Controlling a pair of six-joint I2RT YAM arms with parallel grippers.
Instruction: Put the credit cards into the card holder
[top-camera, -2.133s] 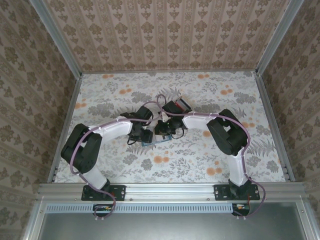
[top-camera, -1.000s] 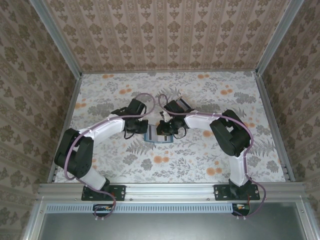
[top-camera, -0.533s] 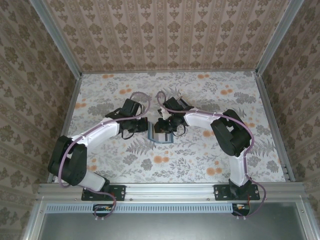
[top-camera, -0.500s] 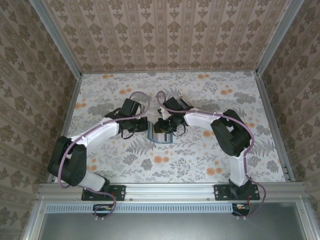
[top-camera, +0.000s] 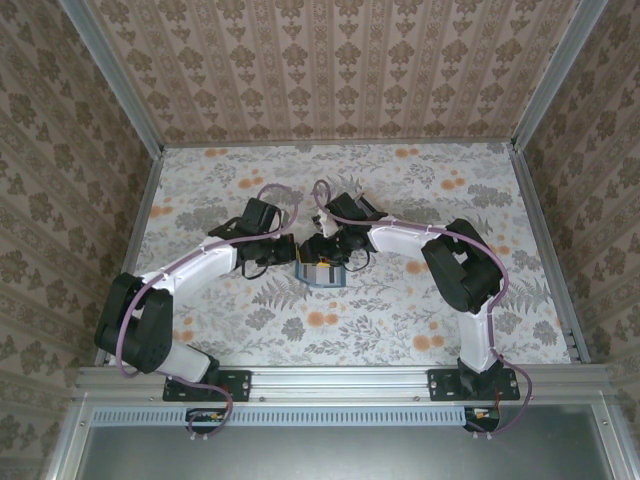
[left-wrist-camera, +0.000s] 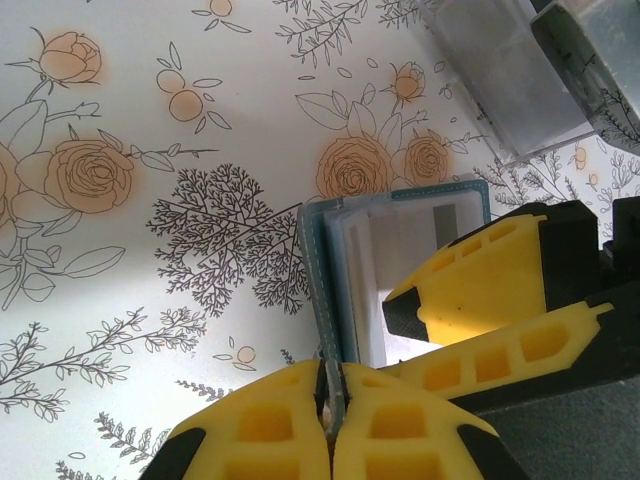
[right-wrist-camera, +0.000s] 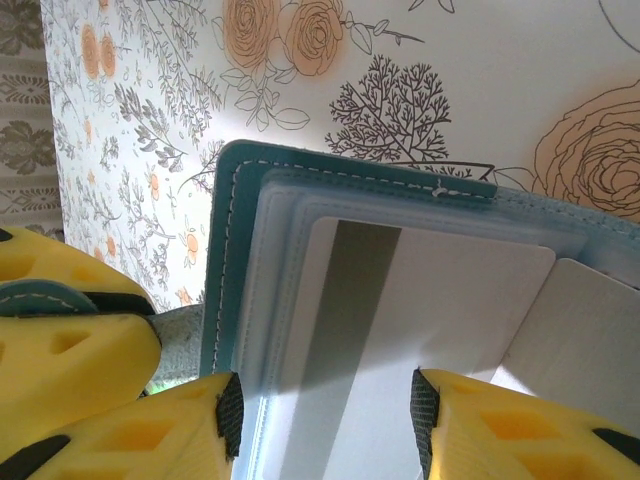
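Left gripper (top-camera: 294, 266) and right gripper (top-camera: 325, 258) meet over the card holder (top-camera: 320, 279); the right jaws have parted since a second ago. From the left wrist, the left jaws pinch the holder's teal cover at 6 o'clock. From the right wrist, parted fingers (right-wrist-camera: 480, 430) at 6 o'clock straddle a white credit card (right-wrist-camera: 400, 300) lying in the holder.

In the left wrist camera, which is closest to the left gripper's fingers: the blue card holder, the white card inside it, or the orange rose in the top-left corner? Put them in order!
1. The card holder: its edge is pinched in the left gripper.
2. The white card: inside the holder, up and right.
3. The orange rose: far top-left corner.
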